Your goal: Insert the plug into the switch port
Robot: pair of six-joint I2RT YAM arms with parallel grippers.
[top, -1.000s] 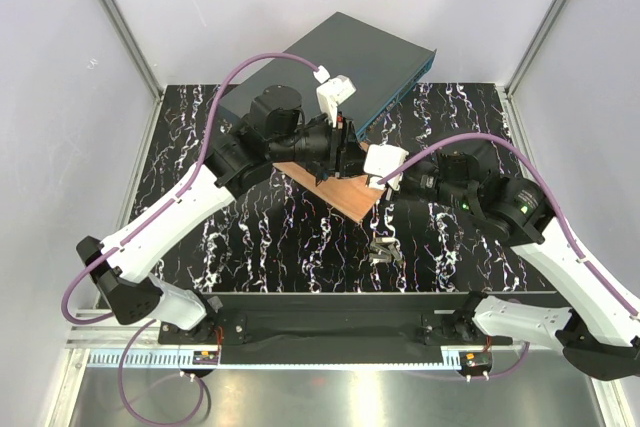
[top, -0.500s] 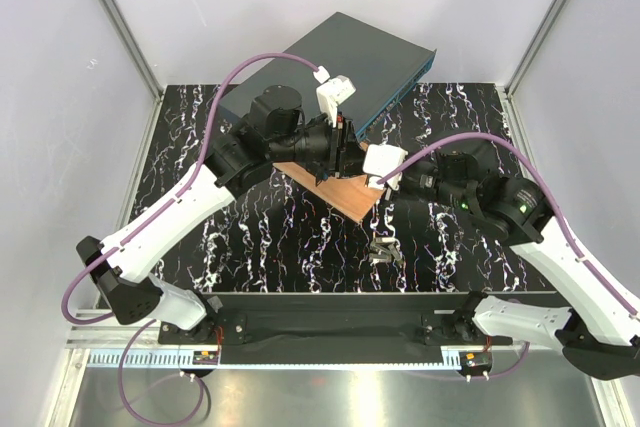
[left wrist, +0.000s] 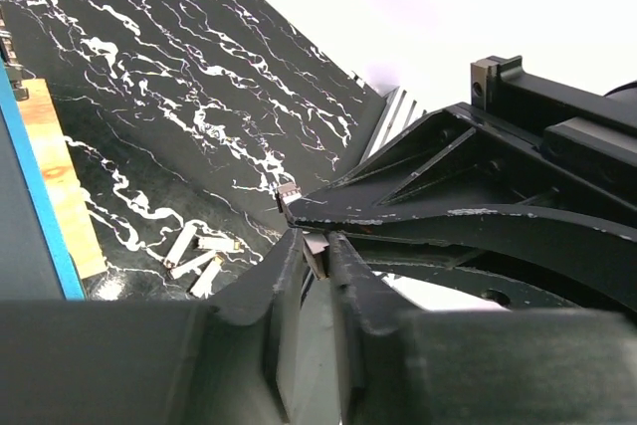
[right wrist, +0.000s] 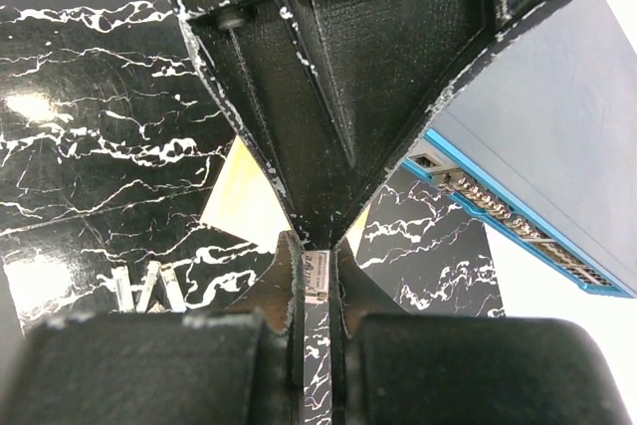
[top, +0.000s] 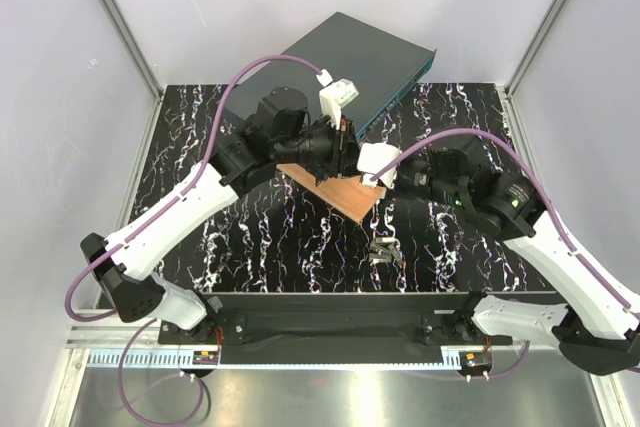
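Note:
The plug point(right wrist: 317, 278), a small silvery piece with a printed label, sits clamped between the tips of my right gripper point(right wrist: 317, 256), which is shut on it. My left gripper point(left wrist: 315, 246) meets it tip to tip, its jaws drawn in around the same plug point(left wrist: 317, 254). In the top view the left gripper point(top: 345, 152) and the right gripper point(top: 362, 169) join above the wooden board. The switch point(top: 350, 52), a flat dark grey-teal box, lies at the back. Its teal front face with a row of ports point(right wrist: 498, 208) is just beyond the grippers.
A thin brown wooden board point(top: 335, 192) lies under the grippers on the black marbled table point(top: 280, 237). Several loose plugs point(top: 385, 250) lie nearer the front, also seen as loose plugs point(left wrist: 204, 256) from the left wrist. White walls enclose the table.
The left gripper's jaws have narrowed onto the plug. The right arm has shifted slightly left toward the left gripper, its jaws unchanged.

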